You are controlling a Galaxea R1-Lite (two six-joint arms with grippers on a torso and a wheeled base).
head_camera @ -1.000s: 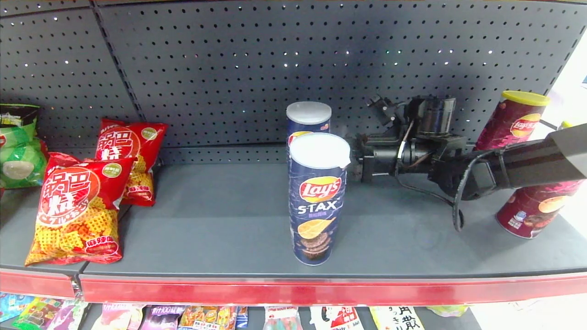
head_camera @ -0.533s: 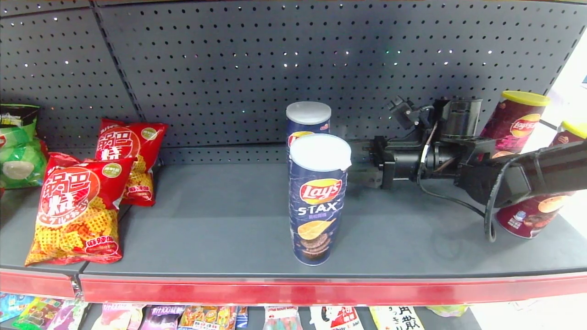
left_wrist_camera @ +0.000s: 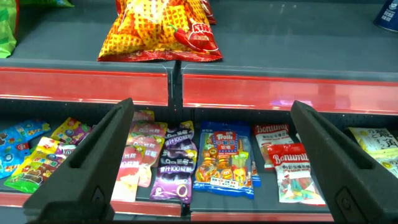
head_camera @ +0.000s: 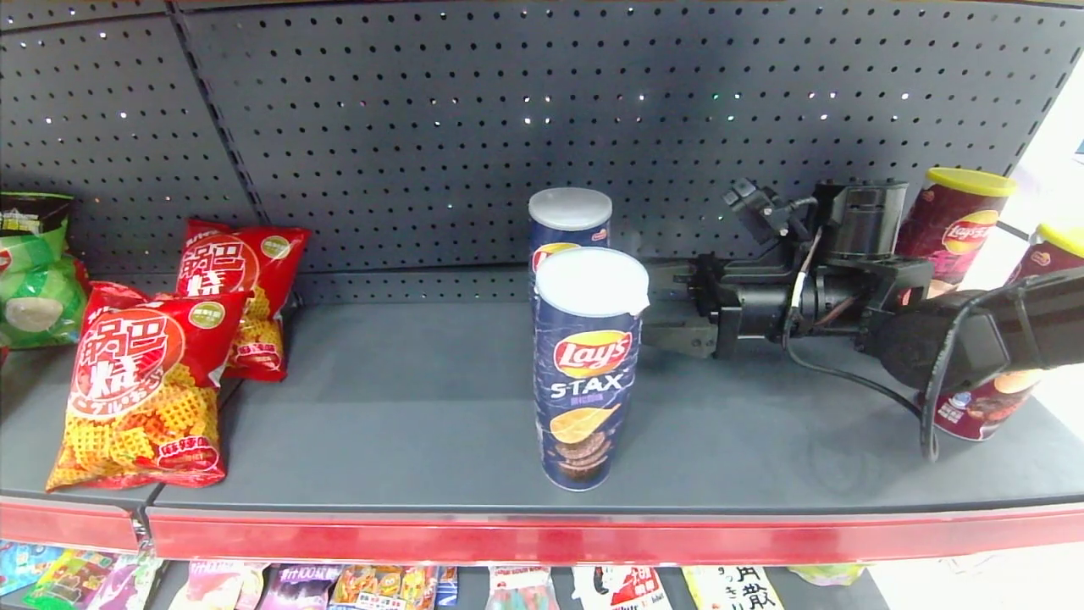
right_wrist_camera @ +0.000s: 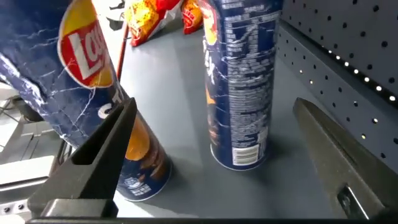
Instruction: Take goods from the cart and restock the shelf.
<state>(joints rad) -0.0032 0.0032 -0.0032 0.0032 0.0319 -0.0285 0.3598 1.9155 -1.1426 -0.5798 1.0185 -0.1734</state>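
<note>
The right pincer [head_camera: 659,310], fingers spread wide and empty, is backing off to the right; a second ago it was almost touching the two blue cans. The front can [head_camera: 586,373] and back can [head_camera: 569,220] are standing upright on the shelf [head_camera: 381,407], just beyond its fingertips, so this placement looks finished. The left pincer [left_wrist_camera: 211,155] is also spread and empty.

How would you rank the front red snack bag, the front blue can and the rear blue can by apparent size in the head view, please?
1. front red snack bag
2. front blue can
3. rear blue can, mostly hidden behind it; farther off, so the cans may really match.
</note>
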